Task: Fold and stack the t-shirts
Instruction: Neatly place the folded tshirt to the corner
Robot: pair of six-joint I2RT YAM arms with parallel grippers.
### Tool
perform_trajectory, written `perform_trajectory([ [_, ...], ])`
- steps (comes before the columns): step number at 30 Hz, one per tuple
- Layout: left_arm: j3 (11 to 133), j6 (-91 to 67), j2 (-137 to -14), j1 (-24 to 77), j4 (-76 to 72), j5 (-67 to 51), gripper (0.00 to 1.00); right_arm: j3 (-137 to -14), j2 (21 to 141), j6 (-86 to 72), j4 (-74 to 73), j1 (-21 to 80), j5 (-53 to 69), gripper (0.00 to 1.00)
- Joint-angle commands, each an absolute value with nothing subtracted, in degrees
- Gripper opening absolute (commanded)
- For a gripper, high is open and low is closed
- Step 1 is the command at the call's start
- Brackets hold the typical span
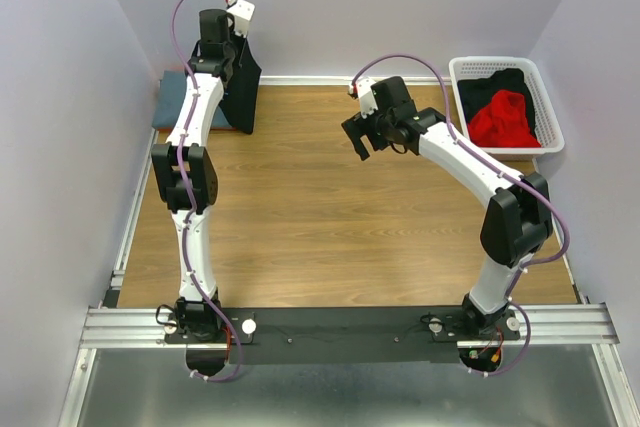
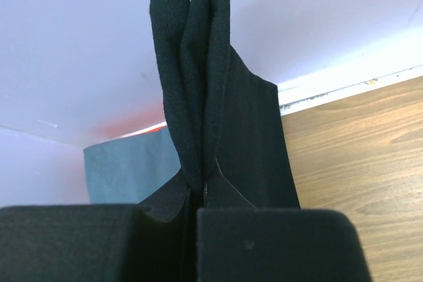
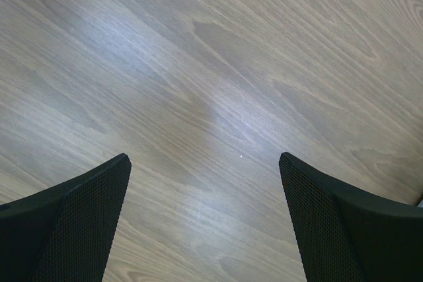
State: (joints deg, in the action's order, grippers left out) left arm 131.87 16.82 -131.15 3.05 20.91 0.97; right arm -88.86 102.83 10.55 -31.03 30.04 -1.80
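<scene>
Black left fingers (image 2: 66,242) are pressed together, pinching a big black cloth t-shirt (image 2: 225,117). It hangs down far to the left of the white plastic mesh basket (image 1: 545,97). A folded slate-blue t-shirt (image 1: 172,97) lies on the brown wooden surface (image 1: 300,217) beside it, even farther from the basket. The right fingers (image 3: 73,229) are spread wide above the wood, near the basket's left side. Inside the basket lie a bright red t-shirt (image 1: 503,119) and a second black t-shirt (image 1: 495,84).

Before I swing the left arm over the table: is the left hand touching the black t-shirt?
Touching. The left wrist view shows the left hand shut on the black t-shirt, with the folded cloth clamped where the jaws meet.
</scene>
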Motion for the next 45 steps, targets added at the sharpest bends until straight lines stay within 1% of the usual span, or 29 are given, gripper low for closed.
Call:
perform_trajectory([
  [1,134.1,17.8,-125.9,2.8,19.5,0.3,0.0,-89.2,102.0,10.5,-31.5,30.5,-2.7,1.0],
  [5,135.1,16.7,-124.6,2.8,21.1,-2.6,0.0,-89.7,102.3,10.4,-31.6,30.4,-2.6,1.0],
  [22,136.2,16.3,-123.4,2.1,22.5,-3.5,0.0,-90.3,102.9,10.1,-31.7,30.4,-2.7,1.0],
  [35,136.3,17.7,-127.9,0.4,21.9,-4.3,0.0,-90.7,103.8,9.8,-32.0,30.4,-2.8,1.0],
  [36,136.6,18.1,-128.2,-1.1,21.9,-4.4,0.0,-90.8,104.1,9.8,-32.1,30.4,-2.8,1.0],
  [45,136.0,22.1,-130.8,-3.4,18.7,-4.1,0.0,-92.4,105.6,9.5,-33.0,30.4,-2.2,1.0],
])
